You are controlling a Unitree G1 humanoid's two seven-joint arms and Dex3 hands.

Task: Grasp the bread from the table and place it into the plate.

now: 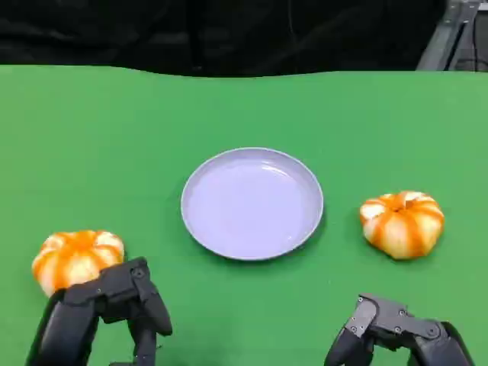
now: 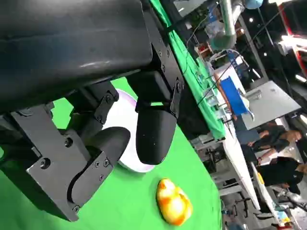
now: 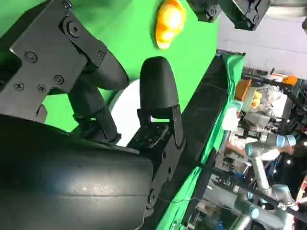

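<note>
So, a big green table (image 1: 114, 137) takes up most of the head view, with a black wall at its far edge. The table also shows as a green strip in the left wrist view (image 2: 144, 201) and in the right wrist view (image 3: 129, 52).

A round pale purple plate (image 1: 252, 203) sits in the middle of the table. It has nothing in it. A bit of the plate peeks out behind the fingers in the left wrist view (image 2: 122, 120) and in the right wrist view (image 3: 125, 108).

Two breads lie on the table. They look like little pumpkins, white with orange stripes. The right bread (image 1: 402, 223) is to the right of the plate, apart from it. It also shows in the left wrist view (image 2: 173, 201). The left bread (image 1: 75, 259) is near the left side, well apart from the plate, and it shows in the right wrist view too (image 3: 170, 22). No bread is on the plate yet.

The left hand (image 1: 114, 301) is at the near left, just beside the left bread. Its black fingers (image 2: 154, 134) are closed and hold nothing. The hand does not touch the bread.

The right hand (image 1: 393, 332) is at the near right, nearer than the right bread and apart from it. Its fingers (image 3: 157, 88) are apart, and it holds nothing.
</note>
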